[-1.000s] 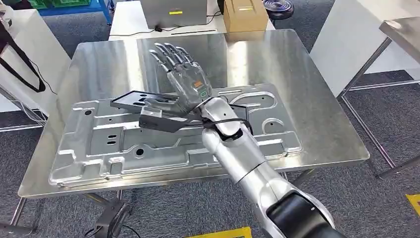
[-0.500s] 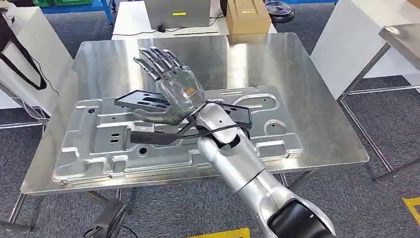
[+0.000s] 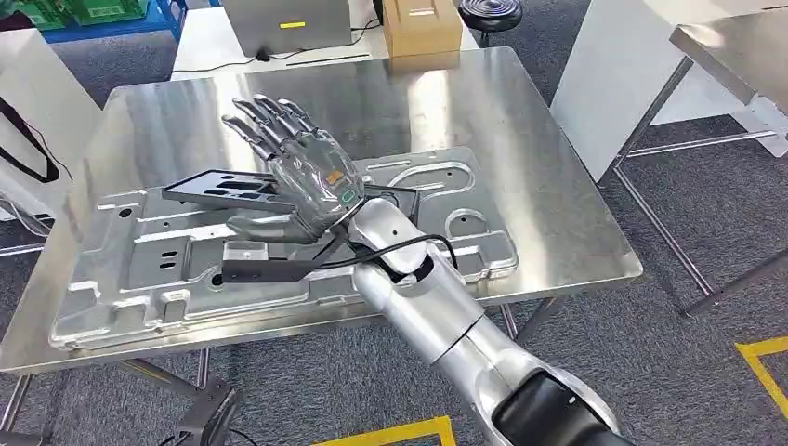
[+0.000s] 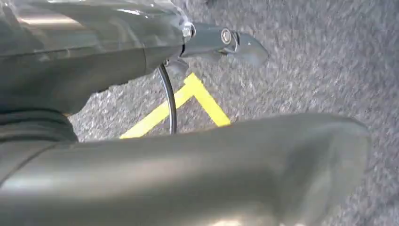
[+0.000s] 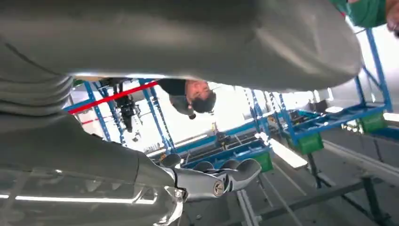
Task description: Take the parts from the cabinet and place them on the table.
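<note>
Shiny silver table [image 3: 558, 186], matte silver stamped panel [image 3: 167, 288], black part [image 3: 218, 189], grey carpet [image 3: 706, 372].

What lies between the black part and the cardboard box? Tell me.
In the head view, bare steel table top fills most of the stretch from the black part to the cardboard box; the right hand hovers, fingers spread, above its near end.

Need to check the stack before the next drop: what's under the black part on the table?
The black part lies on the large stamped metal panel, which rests on the steel table. The right hand, fingers spread, covers the part's middle, so contact there is hidden.
</note>
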`<state>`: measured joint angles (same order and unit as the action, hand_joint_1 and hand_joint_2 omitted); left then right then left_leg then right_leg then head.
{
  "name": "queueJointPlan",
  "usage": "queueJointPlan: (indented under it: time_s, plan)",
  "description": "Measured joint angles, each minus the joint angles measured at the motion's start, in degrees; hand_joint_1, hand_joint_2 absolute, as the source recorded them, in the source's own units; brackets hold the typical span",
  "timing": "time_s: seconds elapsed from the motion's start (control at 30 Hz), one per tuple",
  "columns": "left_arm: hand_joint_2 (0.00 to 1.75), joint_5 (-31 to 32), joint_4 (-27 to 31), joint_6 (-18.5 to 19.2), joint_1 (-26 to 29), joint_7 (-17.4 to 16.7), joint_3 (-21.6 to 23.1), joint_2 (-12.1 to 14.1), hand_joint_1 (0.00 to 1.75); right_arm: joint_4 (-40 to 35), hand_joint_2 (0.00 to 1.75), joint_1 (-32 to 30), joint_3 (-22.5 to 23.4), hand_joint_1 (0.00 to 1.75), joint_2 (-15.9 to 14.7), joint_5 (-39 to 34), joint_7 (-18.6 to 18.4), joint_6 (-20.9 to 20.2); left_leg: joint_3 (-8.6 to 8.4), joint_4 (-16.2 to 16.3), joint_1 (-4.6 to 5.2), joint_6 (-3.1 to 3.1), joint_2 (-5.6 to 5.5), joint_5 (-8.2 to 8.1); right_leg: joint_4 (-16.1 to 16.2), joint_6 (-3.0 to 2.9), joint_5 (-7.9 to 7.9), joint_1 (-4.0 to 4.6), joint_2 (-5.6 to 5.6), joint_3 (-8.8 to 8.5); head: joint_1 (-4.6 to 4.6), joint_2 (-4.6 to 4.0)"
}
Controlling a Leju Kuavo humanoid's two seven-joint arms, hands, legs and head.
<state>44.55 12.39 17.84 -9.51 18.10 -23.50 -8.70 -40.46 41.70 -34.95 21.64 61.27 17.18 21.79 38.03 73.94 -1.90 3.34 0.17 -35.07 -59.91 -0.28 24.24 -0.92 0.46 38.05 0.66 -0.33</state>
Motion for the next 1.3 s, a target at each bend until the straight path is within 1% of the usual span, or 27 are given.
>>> queueJointPlan:
  time_s: [0.07, 0.1, 0.2, 0.23, 0.27, 0.33, 0.4, 0.43, 0.5, 0.57, 0.6, 0.63, 0.73, 0.77, 0.8, 0.83, 0.9, 0.93, 0.97, 1.0, 1.07, 1.1, 1.13, 1.17, 1.23, 1.27, 1.3]
  plan:
    - [0.0, -0.07, 0.02, -0.02, -0.04, -0.07, 0.0, 0.02, 0.0, -0.11, 0.0, -0.08, -0.31, 0.0, 0.0, -0.44, 0.0, 0.0, -6.06, -9.97, 0.08, -0.41, 0.0, 3.64, -0.07, 0.4, -0.58, 0.02, 0.09, 0.48, -0.02, 0.0]
    - [0.0, -0.13, 0.02, -0.02, -0.08, -0.09, 0.0, 0.0, 0.0, -0.24, 0.0, -0.08, -0.5, 0.0, 0.02, -0.53, 0.0, 0.0, -8.2, -13.84, 0.06, -0.59, -0.11, 3.22, -0.18, 0.75, -0.82, 0.11, 0.11, 0.75, -0.02, 0.0]
    - [0.0, -0.15, 0.0, -0.07, 0.3, -0.29, -0.02, 0.0, 0.0, -0.31, 0.0, -0.36, -1.2, 0.0, 0.09, -1.05, 0.2, -0.02, -7.42, -13.49, 0.76, -1.13, -0.63, 4.27, -0.06, 1.51, -2.06, 0.42, 0.14, 0.97, 0.13, 0.0]
    - [0.0, -0.15, 0.0, -0.04, 0.36, -0.31, -0.02, 0.0, 0.0, -0.31, 0.0, -0.52, -1.45, 0.0, 0.07, -1.16, 0.2, -0.02, -7.2, -13.37, 0.92, -1.62, -0.63, 4.58, 0.18, 1.8, -2.49, 0.4, 0.15, 0.95, 0.2, 0.0]
    - [0.0, -0.18, -0.04, -0.02, 0.33, -0.29, -0.02, -0.04, 0.0, -0.28, 0.0, -0.65, -1.55, 0.0, -0.11, -1.23, 0.2, -0.04, -6.69, -13.6, 0.31, -2.34, -0.36, 5.19, 0.06, 2.12, -2.3, 0.4, 0.17, 1.33, 0.2, 0.02]
    - [0.0, -0.35, -0.04, 0.0, 0.36, -0.15, -0.07, 0.04, 0.0, -0.28, 0.0, -0.7, -1.97, 0.0, -0.17, -1.88, 0.24, -0.07, -5.35, -13.58, 0.42, -3.29, -0.15, 6.33, -4.18, 2.43, 3.35, 0.29, 0.08, 2.88, 0.74, 0.0]
    - [0.0, -0.48, -0.04, 0.02, 0.42, -0.02, -0.07, 0.07, 0.0, -0.28, 0.0, -0.88, -2.56, 0.0, -0.28, -2.47, 0.28, -0.07, -3.83, -13.55, 0.55, -3.48, 0.14, 7.41, -13.42, 2.53, 9.16, 0.27, 0.06, 5.43, 1.07, 0.0]
    - [0.0, -0.5, -0.04, 0.07, 0.43, -0.02, -0.07, 0.07, 0.0, -0.28, 0.0, -1.09, -2.84, 0.0, -0.33, -2.84, 0.28, -0.07, -3.14, -13.52, 0.59, -3.47, 0.27, 7.9, -16.7, 2.55, 10.13, 0.28, 0.06, 5.95, 1.11, 0.0]
    - [0.0, -0.59, -0.04, 0.11, 0.54, 0.02, -0.04, 0.07, 0.0, -0.26, 0.0, -1.33, -3.54, 0.0, -0.46, -3.57, 0.24, -0.02, -1.9, -13.48, 0.67, -3.39, 0.45, 8.84, -16.21, 2.5, 7.99, 0.29, 0.06, 3.72, 1.33, 0.0]
    - [0.0, -0.74, -0.07, 0.18, 0.54, 0.09, -0.04, 0.07, 0.0, -0.26, 0.0, -1.24, -4.22, 0.0, -0.46, -4.07, 0.24, 0.02, -1.05, -13.48, 0.83, -3.17, 0.46, 9.65, -7.18, 1.91, 4.57, 0.47, 0.07, -2.94, 1.66, 0.0]
    - [0.0, -0.83, -0.07, 0.3, 0.53, 0.13, -0.04, 0.05, 0.0, -0.28, 0.0, -1.14, -4.44, 0.0, -0.37, -4.15, 0.24, 0.04, -0.89, -13.48, 0.74, -3.05, 0.5, 9.95, -1.92, 1.28, 4.59, 0.81, 0.07, -6.44, 1.75, 0.0]
    - [0.0, -0.88, -0.07, 0.52, 0.52, 0.15, -0.07, 0.06, 0.0, -0.28, 0.0, -1.06, -4.66, 0.0, -0.27, -4.26, 0.24, 0.04, -0.6, -13.42, 1.05, -2.63, 0.48, 10.33, 1.13, 0.95, 5.66, 1.2, 0.05, -8.34, 1.64, 0.0]
    - [0.0, -0.98, -0.13, 0.7, 0.59, 0.17, -0.02, 0.07, 0.0, -0.24, 0.0, -1.15, -5.22, 0.0, -0.3, -4.33, 0.26, 0.07, -0.34, -14.09, 0.46, -1.57, 0.58, 11.83, 1.56, 0.78, 5.17, 1.69, 0.09, -7.79, 1.66, 0.0]
    - [0.0, -0.98, -0.2, 0.7, 0.65, 0.17, -0.02, 0.07, 0.0, -0.24, 0.0, -1.21, -5.36, 0.0, -0.28, -4.33, 0.31, 0.07, -0.14, -14.18, 0.74, -1.13, 0.52, 11.97, 2.25, 0.44, 4.31, 1.03, 0.03, -7.4, 1.68, 0.02]
    - [0.0, -1.01, -0.22, 0.7, 0.72, 0.17, -0.02, 0.13, 0.0, -0.2, 0.0, -1.11, -5.66, 0.0, -0.22, -4.37, 0.37, 0.0, 0.27, -13.32, 0.42, -1.11, 0.23, 10.12, 2.4, 0.44, 3.66, 0.68, -0.22, -7.01, 1.53, 0.0]
    - [0.0, -1.01, -0.22, 0.94, 0.76, 0.17, 0.04, 0.13, 0.0, -0.17, 0.0, -1.13, -5.86, 0.0, -0.2, -4.53, 0.42, 0.0, 0.84, -11.03, 0.5, -1.18, 0.17, 7.09, 2.37, -0.3, 3.16, 0.61, -0.23, -6.38, 0.97, 0.02]
    - [0.0, -1.09, -0.22, 1.05, 0.76, 0.17, 0.04, 0.26, 0.0, 0.0, 0.0, -1.34, -6.19, 0.0, -0.17, -4.64, 0.46, -0.02, 2.87, -2.61, 0.46, -0.89, 0.02, 1.02, 2.32, -0.8, 1.96, 0.69, -0.26, -4.96, 0.42, 0.0]
    - [0.0, -1.14, -0.24, 1.14, 0.77, 0.15, 0.04, 0.33, 0.0, 0.11, 0.0, -1.49, -6.41, 0.0, -0.17, -4.81, 0.48, -0.02, 3.56, 1.33, 0.41, -0.69, 0.01, -0.43, 2.28, -0.75, 1.31, 0.68, -0.26, -4.1, 0.37, 0.0]
    - [0.0, -1.16, -0.24, 1.18, 0.79, 0.06, 0.04, 0.37, 0.0, 0.24, 0.0, -1.67, -6.67, 0.0, -0.2, -5.16, 0.48, 0.0, 3.36, 3.17, 0.27, -0.5, 0.01, 0.02, 2.24, -0.65, 0.69, 0.59, -0.26, -3.24, 0.33, 0.0]
    - [0.0, -1.16, -0.24, 1.2, 0.8, 0.06, 0.04, 0.46, 0.0, 0.33, 0.0, -1.87, -6.8, 0.0, -0.2, -5.29, 0.61, -0.02, 2.08, 2.5, 0.06, -0.25, 0.01, 1.89, 2.13, -0.38, 0.12, 0.4, -0.26, -2.37, 0.33, 0.0]
    - [0.0, -1.18, -0.24, 1.2, 0.79, -0.02, 0.04, 0.57, 0.0, 0.37, 0.0, -2.25, -7.15, 0.0, -0.2, -5.73, 0.85, -0.04, -2.97, -4.39, -0.5, 0.4, 0.05, 6.13, 1.49, 0.44, -0.73, -0.16, -0.25, -0.73, 0.28, 0.0]
    - [0.0, -1.18, -0.24, 1.2, 0.78, -0.05, 0.04, 0.59, 0.0, 0.37, 0.0, -2.36, -7.35, 0.0, -0.2, -5.82, 0.94, -0.04, -6.38, -9.59, -1.0, 0.96, 0.03, 6.3, 0.74, 0.84, -0.97, -0.28, -0.24, 0.1, 0.24, 0.0]
    - [0.0, -1.18, -0.26, 1.2, 0.71, -0.09, 0.04, 0.59, 0.0, 0.37, 0.0, -2.44, -7.59, 0.0, -0.2, -6.14, 1.03, -0.09, -8.38, -13.24, -0.39, 1.39, -0.22, 3.86, 0.05, 1.33, -1.25, 0.02, -0.25, 1.0, -0.2, 0.0]
    - [0.0, -1.2, -0.28, 1.2, 0.77, -0.11, 0.04, 0.59, 0.0, 0.37, 0.0, -2.72, -7.76, 0.0, -0.13, -6.45, 1.09, -0.15, -8.11, -13.4, -0.41, 0.45, -0.51, 3.36, -0.08, 1.56, -1.76, 0.14, -0.24, 1.26, -0.15, 0.0]
    - [0.0, -1.2, -0.39, 1.29, 1.1, -0.15, 0.02, 0.59, 0.0, 0.42, 0.0, -3.35, -8.53, 0.0, -0.17, -7.37, 1.25, -0.22, -7.44, -12.87, -0.21, -0.17, -0.55, 3.76, 0.08, 1.89, -2.77, 0.2, -0.23, 1.31, 0.11, 0.0]
    - [0.0, -1.2, -0.44, 1.31, 1.31, -0.29, 0.04, 0.59, 0.0, 0.53, 0.0, -3.74, -8.94, 0.0, -0.26, -7.94, 1.27, -0.28, -6.85, -12.75, -0.19, -0.86, -0.47, 4.2, 0.1, 2.31, -3.15, 0.29, -0.18, 1.47, 0.15, 0.0]
    - [0.0, -1.18, -0.46, 1.31, 1.25, -0.35, 0.04, 0.59, 0.0, 0.7, 0.0, -4.12, -9.46, 0.0, -0.39, -8.48, 1.25, -0.39, -6.23, -12.73, -0.32, -1.81, -0.05, 4.82, -0.51, 2.46, -2.16, -0.07, -0.18, 2.13, 0.07, 0.0]
